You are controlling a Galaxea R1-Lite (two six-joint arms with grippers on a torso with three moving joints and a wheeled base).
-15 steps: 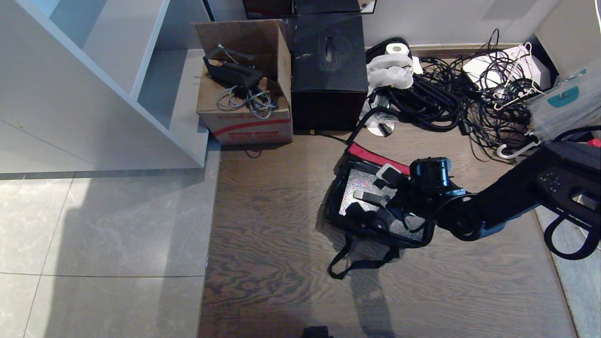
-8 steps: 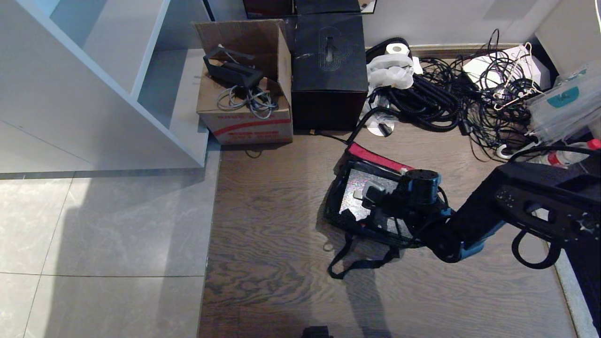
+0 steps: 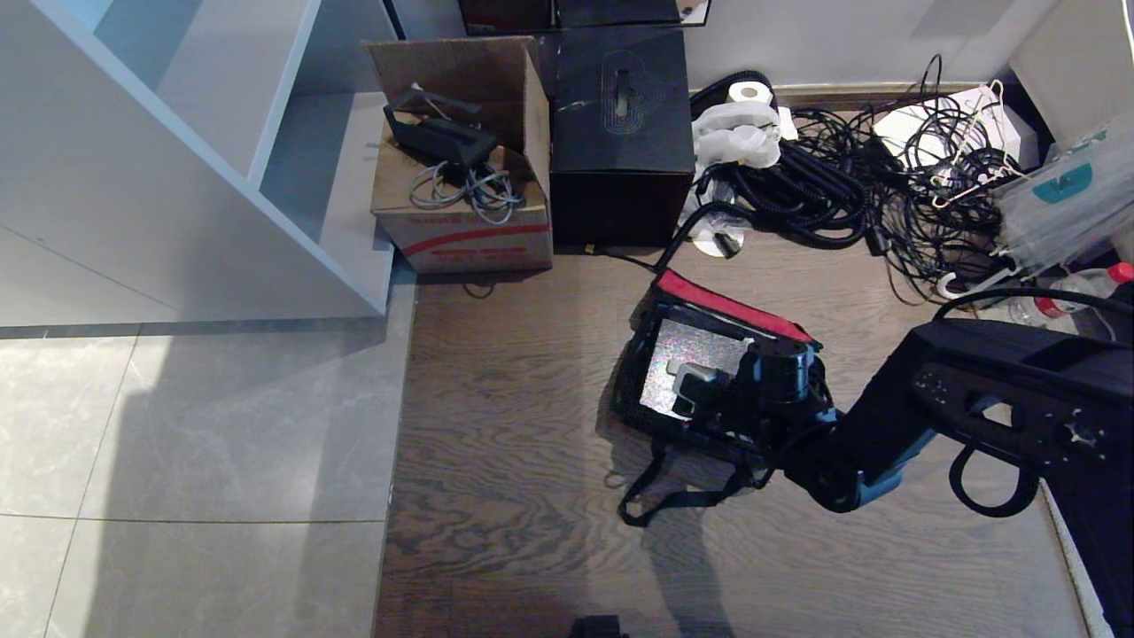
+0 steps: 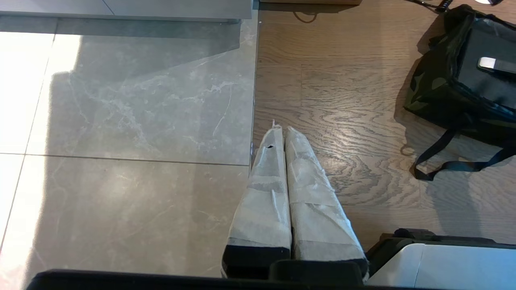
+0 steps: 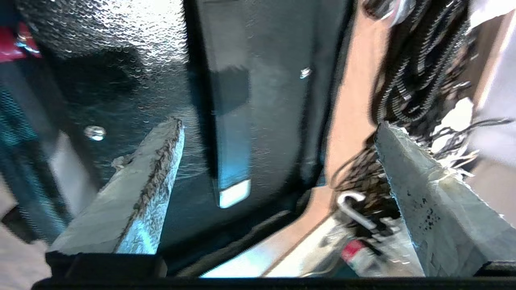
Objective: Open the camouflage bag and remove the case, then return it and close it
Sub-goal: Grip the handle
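One arm at work: right gripper [image 3: 687, 390] poised over the open camouflage bag [image 3: 633, 390], fingers [image 5: 153, 169] spread wide with nothing between them. Bag lying on the wooden floor, ahead of the robot and to its right, flap thrown back to show a red edge and a shiny black case [image 3: 695, 350] inside. Black strap [image 3: 660, 496] trailing loose toward the robot.

Likely next: closing on the case to lift it, or going for the flap; cannot tell which.

Risks, as judged:
- Snagging a finger on the soft bag wall or the strap, dragging the whole bag instead of the case.
- Slipping off the flat, shiny case for want of an edge to pinch.
- Catching the cable tangle [image 3: 842, 186] just beyond the bag.

Left gripper [image 4: 282, 133] parked well above the floor, fingers pressed together, empty.
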